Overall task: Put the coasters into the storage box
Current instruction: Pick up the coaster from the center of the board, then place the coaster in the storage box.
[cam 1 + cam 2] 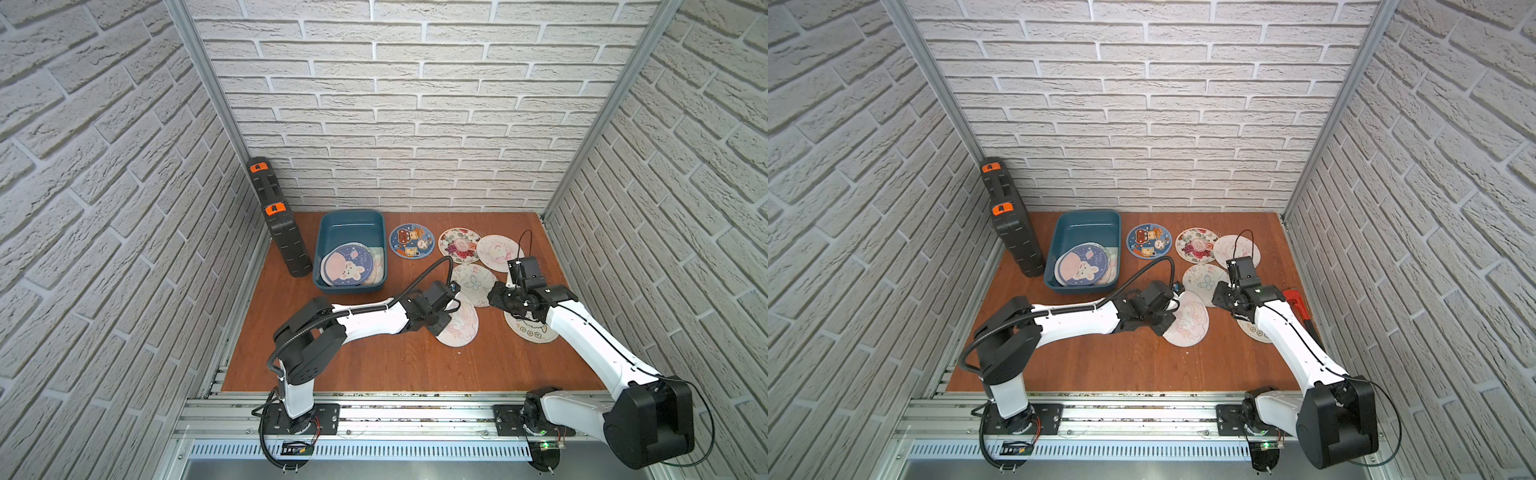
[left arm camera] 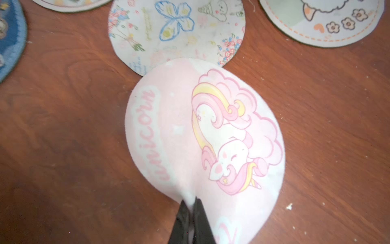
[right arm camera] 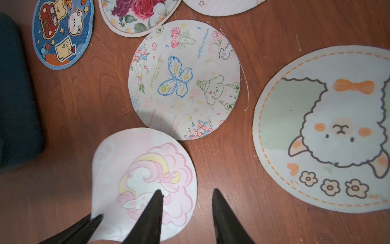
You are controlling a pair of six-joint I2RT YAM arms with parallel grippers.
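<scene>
The left pincer [image 2: 191,201] is seen closed on the rim of the unicorn coaster [image 2: 211,137], and the material is puckered into a small fold where it is pinched. From that fold the coaster is judged thin, soft and light. It is bent easily, so it is best taken at the rim, as here, and some drooping may be expected when it is carried. A matt, fabric-like printed face and a round outline are shown.

The right pincer [image 3: 186,191] is held open above the same coaster and the worktop [image 3: 232,169], with nothing gripped.

Other coasters are laid flat on the wood-grain worktop, outside the box [image 1: 351,230]. The butterfly coaster [image 3: 183,82] is found just beside the unicorn one, and the sheep coaster [image 3: 327,131], rose coaster [image 3: 137,17] and blue coaster [image 3: 61,33] are spread around them. A few coasters are already stacked in the box, with a dark bunny coaster [image 1: 347,266] uppermost.

The box is made of smooth teal plastic, with rounded corners and low walls.
</scene>
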